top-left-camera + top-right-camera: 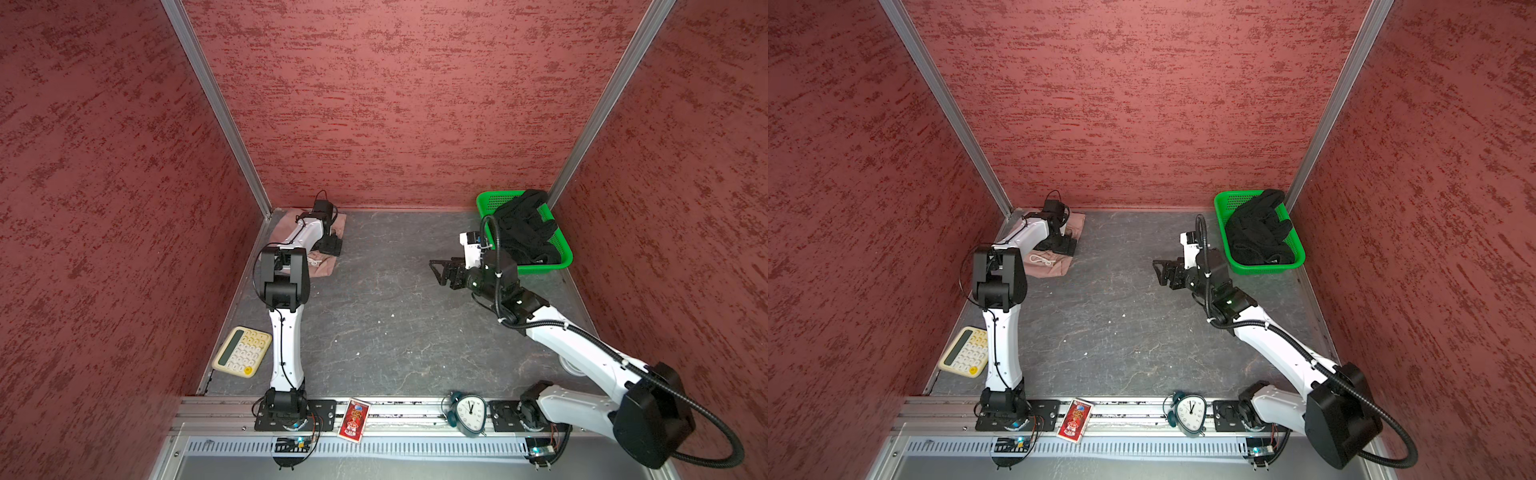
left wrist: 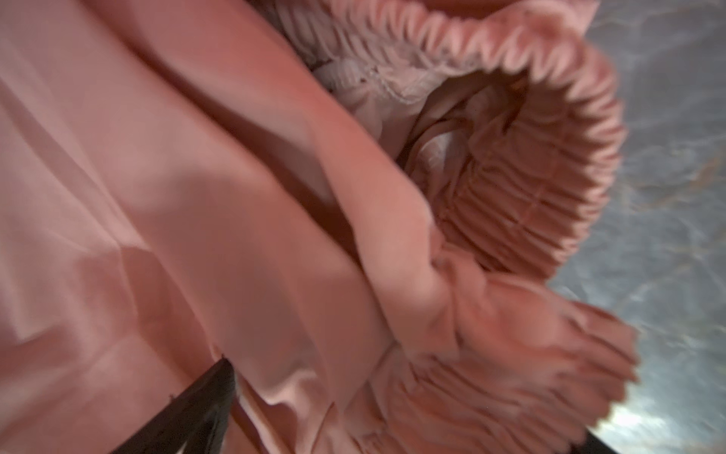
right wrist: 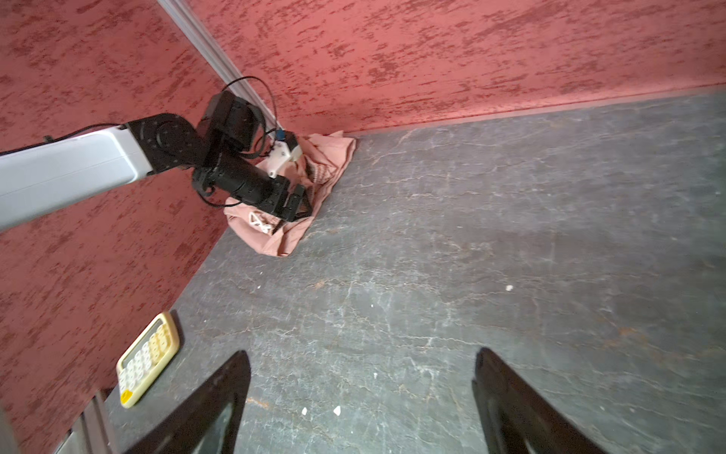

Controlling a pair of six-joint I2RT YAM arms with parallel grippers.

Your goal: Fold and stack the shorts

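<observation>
Room: red textured walls on three sides; the grey marbled table (image 1: 374,316) is the work surface.
Basket: the green mesh basket (image 1: 492,201) sits at the far right corner and holds the black shorts (image 1: 523,232) in a loose, unfolded heap.
Pink shorts (image 1: 326,268): on the table at the far left corner, bunched. The gathered waistband curls up in the left wrist view; no clean fold readable.
Left gripper (image 1: 332,247): low over the pink shorts, jaws wide, fabric beneath, no pinch evident.
Right gripper (image 3: 361,393): jaws wide, nothing between them, above bare table beside the basket.
Clutter: calculator (image 1: 242,352) and clock (image 1: 469,413) near the front, well apart from both pairs.
Progress: judged early. Neither pair is folded, no stack exists, and the black pair is not yet out of the basket.
</observation>
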